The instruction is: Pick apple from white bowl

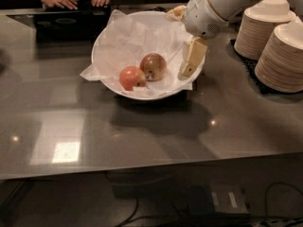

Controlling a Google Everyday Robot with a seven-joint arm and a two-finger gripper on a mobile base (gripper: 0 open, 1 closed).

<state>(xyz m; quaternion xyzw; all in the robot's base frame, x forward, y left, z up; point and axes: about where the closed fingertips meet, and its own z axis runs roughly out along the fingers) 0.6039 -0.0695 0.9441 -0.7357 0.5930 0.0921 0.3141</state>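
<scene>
The white bowl (109,74), wide and lined with crumpled white paper, stands at the table's back middle. Two apples lie in it, touching. The apple (153,65) is the darker red-brown one, on the right. A brighter red-orange apple (132,77) lies to its left. My gripper (183,35) hangs over the bowl's right rim, to the right of the apple and apart from it. It is open and empty. One cream finger (192,56) points down inside the rim.
Two stacks of off-white paper bowls (262,25) (284,56) stand on a dark mat at the right. A person's hands (61,0) rest at the far edge by a dark tray (61,25). Cables lie under the table.
</scene>
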